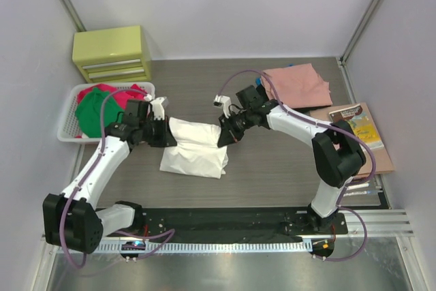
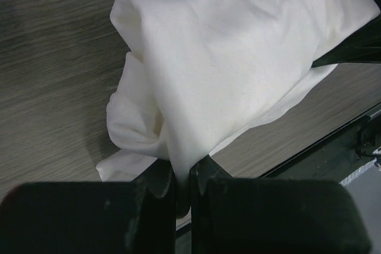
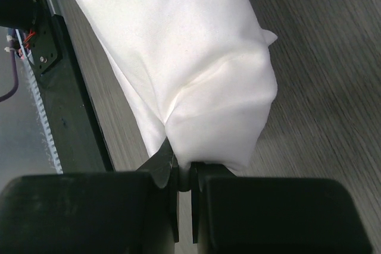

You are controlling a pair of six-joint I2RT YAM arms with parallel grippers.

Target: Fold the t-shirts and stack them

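Left gripper [image 2: 183, 178] and right gripper [image 3: 185, 172] pinch rumpled white t-shirt [image 1: 197, 149].

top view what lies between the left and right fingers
A white cloth t-shirt, pinched by the left fingers at one end and the right fingers at the other; top view shows it.

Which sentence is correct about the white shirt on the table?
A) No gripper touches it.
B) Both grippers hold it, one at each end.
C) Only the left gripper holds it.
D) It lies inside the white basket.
B: the left gripper and the right gripper are each shut on an edge of the white shirt, at opposite ends.
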